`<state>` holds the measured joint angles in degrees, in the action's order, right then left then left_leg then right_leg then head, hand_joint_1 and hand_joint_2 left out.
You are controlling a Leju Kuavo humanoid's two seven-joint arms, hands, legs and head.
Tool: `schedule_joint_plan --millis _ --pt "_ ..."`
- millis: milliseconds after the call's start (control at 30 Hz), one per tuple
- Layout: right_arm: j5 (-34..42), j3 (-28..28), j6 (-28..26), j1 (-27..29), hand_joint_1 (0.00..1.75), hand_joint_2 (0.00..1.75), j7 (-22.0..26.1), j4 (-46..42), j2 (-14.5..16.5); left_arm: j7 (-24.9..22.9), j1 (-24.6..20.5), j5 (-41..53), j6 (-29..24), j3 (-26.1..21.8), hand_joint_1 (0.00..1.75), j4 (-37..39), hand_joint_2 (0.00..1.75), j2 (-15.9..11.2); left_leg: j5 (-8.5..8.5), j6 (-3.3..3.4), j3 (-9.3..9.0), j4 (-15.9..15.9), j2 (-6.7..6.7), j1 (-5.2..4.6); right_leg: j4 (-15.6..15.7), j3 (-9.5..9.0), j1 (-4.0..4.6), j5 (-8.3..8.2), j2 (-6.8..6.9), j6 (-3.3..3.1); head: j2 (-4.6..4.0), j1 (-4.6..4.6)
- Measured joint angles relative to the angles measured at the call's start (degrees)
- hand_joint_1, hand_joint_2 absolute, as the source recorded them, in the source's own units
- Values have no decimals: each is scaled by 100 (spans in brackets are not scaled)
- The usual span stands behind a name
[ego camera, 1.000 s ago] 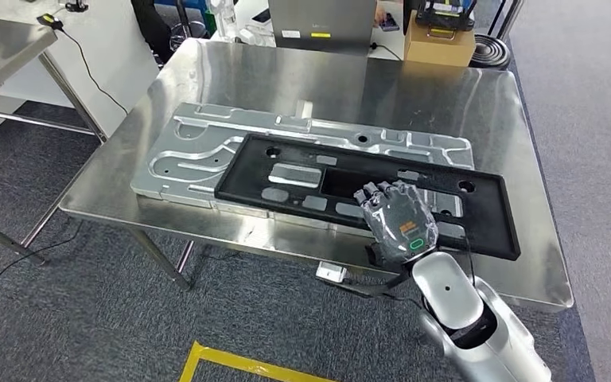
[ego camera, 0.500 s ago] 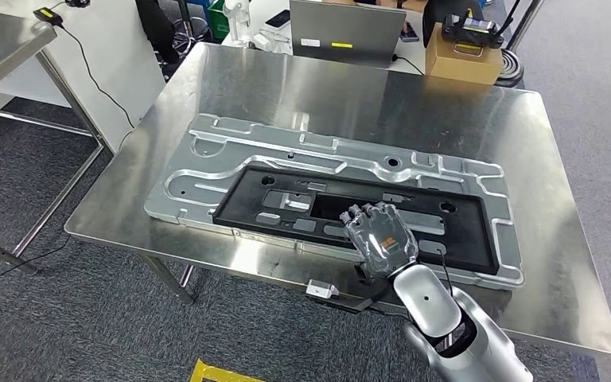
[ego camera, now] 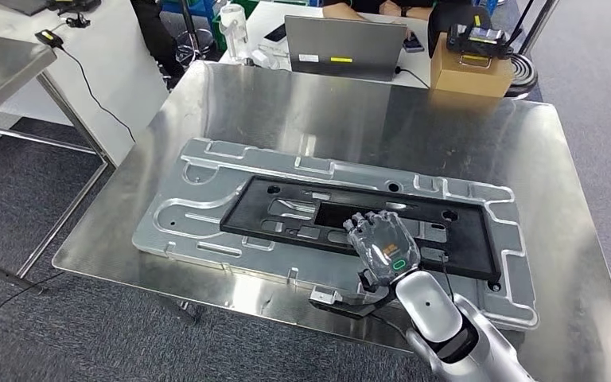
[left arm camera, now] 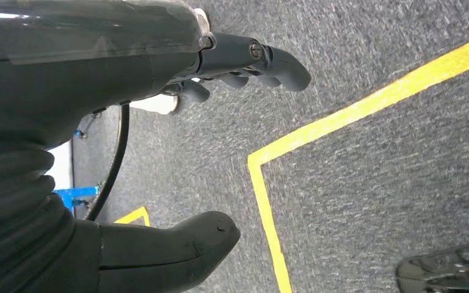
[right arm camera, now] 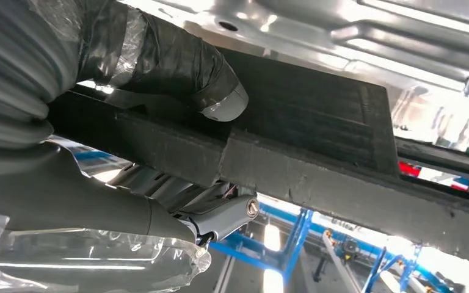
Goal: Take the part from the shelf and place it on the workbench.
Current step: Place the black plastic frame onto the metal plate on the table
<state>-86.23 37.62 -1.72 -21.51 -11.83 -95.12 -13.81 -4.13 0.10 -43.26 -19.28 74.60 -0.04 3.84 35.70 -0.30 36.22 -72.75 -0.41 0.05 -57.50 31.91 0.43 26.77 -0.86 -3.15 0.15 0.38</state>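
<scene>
Your right hand (ego camera: 382, 243) grips the black foam tray (ego camera: 414, 231) at its near long edge, lower centre of the head view. The right wrist view shows the thumb (right arm camera: 217, 91) on one face of the tray (right arm camera: 317, 140) and the fingers wrapped under the edge. The tray's long axis runs left to right across the frame, the right end tilted slightly toward the lower right. It sits over the stamped aluminium plate (ego camera: 199, 211), which is parallel to it, on the steel workbench (ego camera: 326, 103). Whether the tray rests on the plate or hangs just above it, you can't tell.

Left hand (left arm camera: 177, 152) hangs over grey carpet with yellow floor tape (left arm camera: 366, 104), fingers apart, holding nothing.

Labels: a small green oval mark on the back of the right hand, unreadable. At top centre of the frame a laptop (ego camera: 342, 52) carries a yellow sticker and a white one, text too small. A cardboard box (ego camera: 469, 72) stands at upper right.
</scene>
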Motion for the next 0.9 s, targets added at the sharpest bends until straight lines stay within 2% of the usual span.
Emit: schedule_joint_plan --millis 33,67,100,133,167,200,233,333,400,467,500,533,567,633,667,700,733,767,867,900 --pt "0 -1 2 30 175 175 0 1 0 -5 9 2 0 5 0 0 175 -2 38 -25 136 -64 2 19 -1 -62 -6 57 -4 12 0 -1" --pt "0 -3 6 61 175 175 -2 2 -1 -11 20 3 -2 11 0 0 175 -5 -64 -37 175 76 4 35 -2 -139 -15 119 -9 29 0 -1" --pt "1 -6 14 90 175 175 -6 1 -1 -20 31 3 -4 18 0 0 175 -8 -300 -40 138 384 6 46 -3 -230 -23 188 -14 49 0 -1" --pt "1 -11 27 118 175 175 -11 -2 -2 -28 47 2 -8 23 0 1 175 -10 -639 -30 71 777 7 53 -3 -311 -28 260 -16 73 0 0" --pt "6 -17 47 146 175 175 -17 -7 -4 -37 56 -1 -11 27 0 1 175 -13 -893 -13 11 1107 7 46 -7 -381 -28 328 -18 104 0 1" --pt "15 -25 68 169 175 175 -24 -21 -5 -45 58 -4 -14 28 0 2 175 -14 -1070 17 -33 1324 6 34 -8 -420 -26 384 -20 139 0 2" --pt "27 -37 89 198 175 175 -30 -45 -9 -55 58 -7 -15 29 0 2 175 -14 -1152 60 -46 1420 4 22 -16 -440 -24 417 -22 178 0 2" --pt "57 -82 135 303 175 175 -45 -157 -25 -82 52 -11 -6 32 0 1 175 -9 -1138 177 -149 1484 4 36 -146 -430 -21 421 -8 276 0 3" --pt "66 -111 157 366 175 175 -57 -233 -48 -78 52 -12 33 32 0 1 175 -7 -1113 232 -250 1544 12 61 -623 -172 -40 511 18 337 0 4" --pt "70 -143 162 451 87 87 -67 -292 -72 -15 50 -35 81 32 0 1 175 -8 -1052 270 -309 1557 17 61 -1311 287 -73 797 34 395 0 4" --pt "71 -157 162 509 44 44 -70 -315 -85 42 50 -65 96 32 0 1 175 -5 -1014 277 -344 1557 15 62 -1552 490 -93 930 38 416 0 5" --pt "72 -173 161 569 0 0 -72 -340 -98 92 52 -98 108 30 0 1 175 1 -971 277 -393 1557 11 63 -1639 624 -111 956 44 435 0 5" --pt "73 -185 160 620 0 0 -73 -358 -111 114 54 -123 119 28 0 1 175 8 -927 273 -450 1556 6 66 -1561 673 -126 856 50 446 0 5" --pt "80 -213 157 680 0 0 -74 -396 -124 60 54 -135 150 26 0 0 175 21 -827 242 -585 1556 2 72 -895 528 -157 290 68 462 0 6" --pt "88 -225 157 697 0 0 -74 -408 -125 28 51 -141 163 25 0 0 175 25 -781 212 -642 1550 3 70 -563 440 -156 83 79 457 0 6" --pt "98 -235 156 713 0 0 -73 -423 -125 12 47 -149 168 25 0 0 175 27 -741 175 -669 1545 5 66 -317 378 -144 -43 90 436 0 6" --pt "108 -242 156 734 0 0 -72 -442 -125 14 42 -161 167 24 0 1 175 27 -708 138 -670 1541 8 61 -213 365 -130 -86 95 407 0 5" --pt "120 -245 156 765 0 0 -70 -464 -125 17 40 -170 165 24 0 1 175 26 -673 140 -672 1529 15 50 -204 370 -121 -65 95 386 0 4" --pt "151 -248 154 829 0 0 -66 -530 -127 7 41 -163 189 24 0 2 175 25 -623 257 -697 1524 28 37 -194 344 -121 -116 72 359 0 2" --pt "156 -248 155 832 0 0 -65 -545 -128 4 35 -162 200 24 0 2 175 26 -626 272 -711 1539 27 40 -196 337 -112 -104 64 340 0 2"
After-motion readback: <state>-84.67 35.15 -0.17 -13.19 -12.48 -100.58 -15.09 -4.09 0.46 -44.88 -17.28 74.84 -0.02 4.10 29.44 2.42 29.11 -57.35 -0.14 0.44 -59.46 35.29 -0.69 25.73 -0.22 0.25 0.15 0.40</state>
